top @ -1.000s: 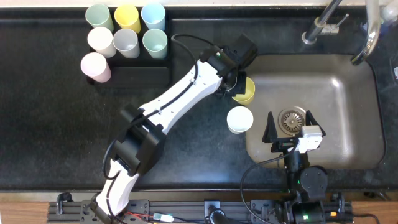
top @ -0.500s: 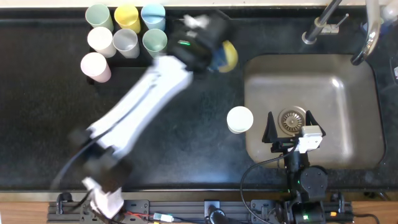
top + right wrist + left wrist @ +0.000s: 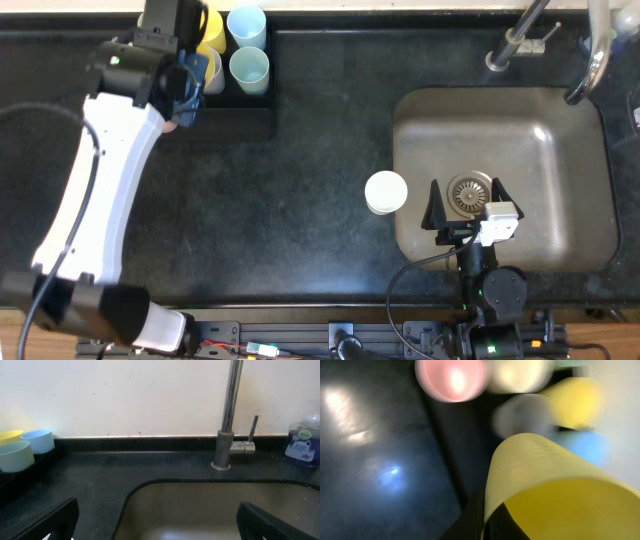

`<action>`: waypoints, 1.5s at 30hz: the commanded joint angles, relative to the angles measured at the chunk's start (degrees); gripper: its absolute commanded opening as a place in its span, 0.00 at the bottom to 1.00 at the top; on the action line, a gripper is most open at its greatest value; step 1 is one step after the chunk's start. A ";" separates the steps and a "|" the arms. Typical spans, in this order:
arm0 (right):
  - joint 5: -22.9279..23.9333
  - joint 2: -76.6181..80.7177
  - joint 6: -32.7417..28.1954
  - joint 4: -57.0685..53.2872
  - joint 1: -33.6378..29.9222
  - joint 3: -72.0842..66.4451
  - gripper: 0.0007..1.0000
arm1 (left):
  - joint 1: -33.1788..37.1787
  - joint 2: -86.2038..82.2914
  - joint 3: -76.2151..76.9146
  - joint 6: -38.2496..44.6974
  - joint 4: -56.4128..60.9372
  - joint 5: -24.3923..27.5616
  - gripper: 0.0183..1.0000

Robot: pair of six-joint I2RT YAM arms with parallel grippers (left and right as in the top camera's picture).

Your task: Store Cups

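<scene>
My left gripper (image 3: 183,82) is shut on the rim of a yellow cup (image 3: 555,485) and hangs over the black cup tray (image 3: 240,120) at the back left of the counter. Beneath it in the left wrist view stand a pink cup (image 3: 452,377), a cream cup (image 3: 520,372), a grey cup (image 3: 520,415), another yellow cup (image 3: 575,402) and a blue cup (image 3: 585,445). A blue cup (image 3: 246,25) and a green cup (image 3: 249,68) stand in the tray. One white cup (image 3: 385,192) sits at the sink's left edge. My right gripper (image 3: 468,205) stands open over the sink.
The steel sink (image 3: 540,130) takes up the right side, with its drain (image 3: 468,192) by the right gripper. A faucet (image 3: 227,425) and a soap bottle (image 3: 302,440) stand at the back. Dark counter (image 3: 300,220) lies between tray and sink.
The left arm has swung from the sink's left edge to the back-left tray, carrying the yellow cup. The right arm and the white cup have not moved.
</scene>
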 commanded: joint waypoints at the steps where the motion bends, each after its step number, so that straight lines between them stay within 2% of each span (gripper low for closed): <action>1: -0.37 -0.42 0.22 0.37 -0.33 -0.79 1.00 | 1.75 0.28 -4.87 -6.45 1.33 3.85 0.02; 25: -0.37 -0.42 0.22 0.39 -0.33 -0.79 1.00 | 4.92 10.62 -6.97 -6.03 4.68 6.16 0.02; 45: -0.37 -0.42 0.22 0.37 -0.33 -0.79 1.00 | 4.98 14.47 -6.97 -6.05 8.09 5.25 0.02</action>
